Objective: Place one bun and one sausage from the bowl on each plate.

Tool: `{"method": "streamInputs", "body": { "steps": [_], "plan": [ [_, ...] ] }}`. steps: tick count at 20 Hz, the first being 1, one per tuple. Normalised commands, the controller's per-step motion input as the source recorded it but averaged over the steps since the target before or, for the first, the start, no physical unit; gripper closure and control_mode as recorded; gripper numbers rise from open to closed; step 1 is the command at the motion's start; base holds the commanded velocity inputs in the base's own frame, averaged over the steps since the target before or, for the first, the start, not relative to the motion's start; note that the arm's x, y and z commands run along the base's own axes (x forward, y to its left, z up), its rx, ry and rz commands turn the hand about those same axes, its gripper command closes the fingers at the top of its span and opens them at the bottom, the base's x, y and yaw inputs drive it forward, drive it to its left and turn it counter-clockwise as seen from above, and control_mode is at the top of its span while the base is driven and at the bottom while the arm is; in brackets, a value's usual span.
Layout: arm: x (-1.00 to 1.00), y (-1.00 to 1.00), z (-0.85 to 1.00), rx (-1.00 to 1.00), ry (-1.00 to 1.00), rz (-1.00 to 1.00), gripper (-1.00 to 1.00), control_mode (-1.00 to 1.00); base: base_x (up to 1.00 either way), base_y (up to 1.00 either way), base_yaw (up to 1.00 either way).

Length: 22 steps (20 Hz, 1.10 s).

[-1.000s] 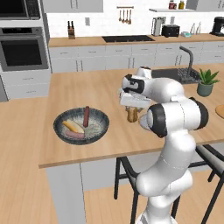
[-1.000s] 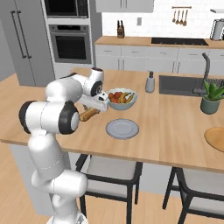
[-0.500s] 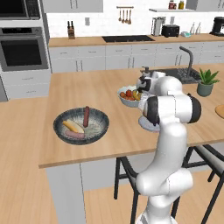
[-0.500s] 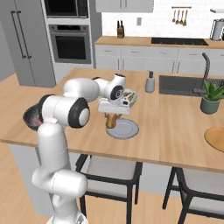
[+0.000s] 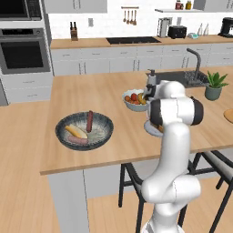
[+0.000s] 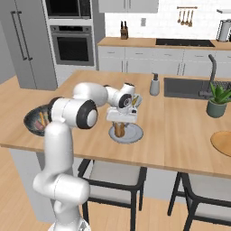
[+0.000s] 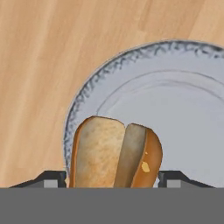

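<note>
Gripper [image 6: 119, 131] holding 1 bun [image 7: 114, 153] level above the grey-blue plate [image 7: 175, 100]; released near the plate's rim, it may topple off.

no readable text, no labels, brands, numbers or signs on anything

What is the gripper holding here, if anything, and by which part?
The gripper holds a bun level over the grey-blue plate, one finger on each long side; one end sticks out past the fingers.
</note>
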Motion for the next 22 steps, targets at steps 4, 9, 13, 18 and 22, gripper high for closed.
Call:
{"method": "streamInputs", "body": {
  "steps": [4,9,13,18,22],
  "plan": [
    [0.23,0.00,-0.09,0.00,0.00,0.00,-1.00,-1.00,0.00,0.00,0.00],
    [0.43,0.00,0.00,0.00,0.00,0.00,-1.00,-1.00,0.00,0.00,0.00],
    [0.08,0.00,0.00,0.00,0.00,0.00,-1.00,-1.00,0.00,0.00,0.00],
    [-0.18,-0.01,0.05,0.00,-0.01,-0.01,-1.00,-1.00,0.00,0.00,0.00],
    [-0.85,0.45,0.54,0.00,-0.08,-0.03,-1.00,-1.00,0.00,0.00,0.00]
  ]
}}
